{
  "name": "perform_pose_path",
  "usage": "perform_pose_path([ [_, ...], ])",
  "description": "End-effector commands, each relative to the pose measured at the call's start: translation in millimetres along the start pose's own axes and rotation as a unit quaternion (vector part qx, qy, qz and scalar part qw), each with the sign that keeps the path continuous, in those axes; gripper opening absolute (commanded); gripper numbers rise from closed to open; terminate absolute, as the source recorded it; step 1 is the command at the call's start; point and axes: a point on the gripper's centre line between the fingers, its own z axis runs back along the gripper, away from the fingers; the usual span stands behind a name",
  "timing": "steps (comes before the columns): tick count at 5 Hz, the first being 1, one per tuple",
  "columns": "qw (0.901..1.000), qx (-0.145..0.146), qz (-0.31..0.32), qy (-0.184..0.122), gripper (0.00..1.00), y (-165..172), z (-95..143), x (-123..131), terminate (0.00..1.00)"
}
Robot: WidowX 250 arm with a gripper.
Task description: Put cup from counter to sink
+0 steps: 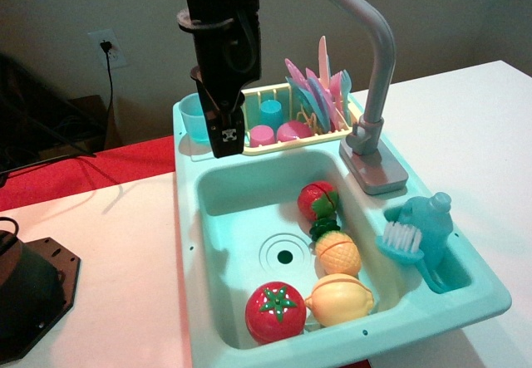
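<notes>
I start with the sink (pixel 241 218), because it decides where the cup can land: the basin is crowded along its right and front with a toy strawberry (pixel 318 200), a pineapple (pixel 337 253), a lemon (pixel 341 299) and a tomato (pixel 275 311). Bare floor remains only at the left and around the drain (pixel 284 257). A drop too far right would likely bounce the cup off the fruit or tip it.

The grey faucet (pixel 378 61) arches over the back right corner, so I would keep any sweep low and left of it.

The yellow dish rack (pixel 293 119) sits just beside the arm's right, full of pink and blue cutlery and cups; swinging that way risks snagging its rim.

The gripper (pixel 223 139) hangs over the back left counter (pixel 184 148), its tip just beside the pale teal cup (pixel 196 117), which stands upright in that corner. From this angle I cannot tell how far the jaws are parted, nor whether they touch the cup; nothing looks lifted.

The cup sits near the unit's back and left edges, so a nudge could push it off the ledge.
</notes>
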Motion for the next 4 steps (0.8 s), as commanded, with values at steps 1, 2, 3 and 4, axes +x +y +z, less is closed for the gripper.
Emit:
perform_pose_path([
  [1,1.0,0.0,0.0,0.0,1.0,0.0,0.0,0.0,0.0],
  [2,0.9999,0.006,0.012,0.005,1.0,10.1,-2.2,-2.5,0.0],
  [3,0.9995,0.01,0.028,0.006,1.0,24.0,-7.8,-5.4,0.0],
  [4,0.9988,0.012,0.047,0.0,1.0,36.8,-8.7,-6.1,0.0],
])
